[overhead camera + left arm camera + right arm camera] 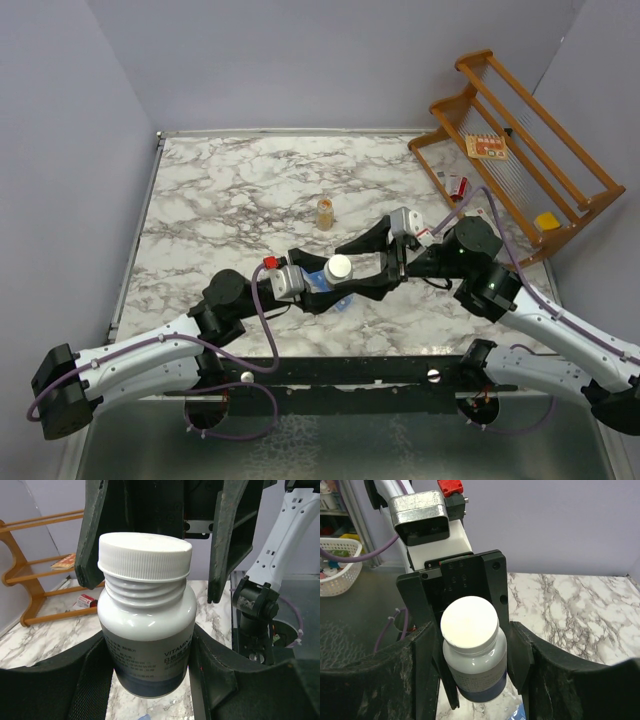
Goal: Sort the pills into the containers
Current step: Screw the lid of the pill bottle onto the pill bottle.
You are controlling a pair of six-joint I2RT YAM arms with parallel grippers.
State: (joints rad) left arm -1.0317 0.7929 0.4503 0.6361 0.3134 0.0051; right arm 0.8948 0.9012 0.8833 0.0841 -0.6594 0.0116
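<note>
Left hand (150,652): half closed, both fingers pressed against the sides of a grey bottle (147,630), holding it off the bench (230,190).
Right hand (470,630): open, one finger on each side of the bottle's white cap (469,621). The left wrist view shows a clear gap on one side.
Pill box (338,302): blue, lying on the bench right under the two hands, at 6 o'clock from the amber bottle (325,212). Most of it is covered.
Overhead view: the amber bottle standing alone mid-bench, and the wooden rack (520,130) at the bench's 2 o'clock corner.
Left wrist view: the bottle's threaded neck and printed label, with the right hand's fingers hanging down past the cap.
Right wrist view: the flat top of the cap, a sliver of blue at the bottom edge, and a white basket (335,565) off the bench at 9 o'clock.
</note>
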